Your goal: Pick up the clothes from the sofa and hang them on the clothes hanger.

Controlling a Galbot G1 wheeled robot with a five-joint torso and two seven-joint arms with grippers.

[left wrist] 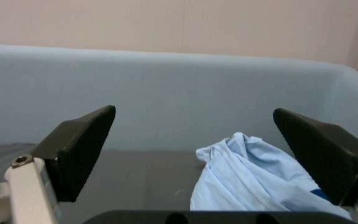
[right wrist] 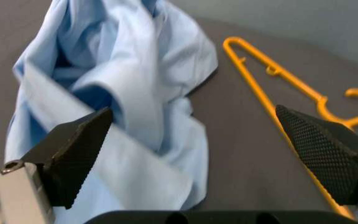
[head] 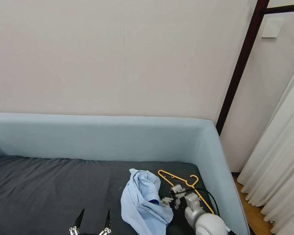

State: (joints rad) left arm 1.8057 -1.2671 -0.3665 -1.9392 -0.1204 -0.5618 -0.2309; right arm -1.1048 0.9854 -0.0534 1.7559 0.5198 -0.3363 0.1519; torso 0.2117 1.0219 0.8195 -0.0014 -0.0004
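Against the pale wall, the sofa point(head: 112, 134) holds a crumpled blue shirt point(head: 142, 200) near its right end, with an orange hanger point(head: 183, 182) lying slantwise just beside it. The right gripper point(head: 167, 200), fingers spread wide, hangs at the shirt's right edge. It is far nearer than the left gripper point(head: 90, 224), also spread, low to the shirt's left.

a pale blue sofa point(head: 98, 139) with a dark grey seat point(head: 44, 188) stands against a plain cream wall point(head: 112, 58). right of the sofa rise a dark wooden post point(head: 241, 66) and white curtains point(head: 281, 166) over wood floor point(head: 246, 196).
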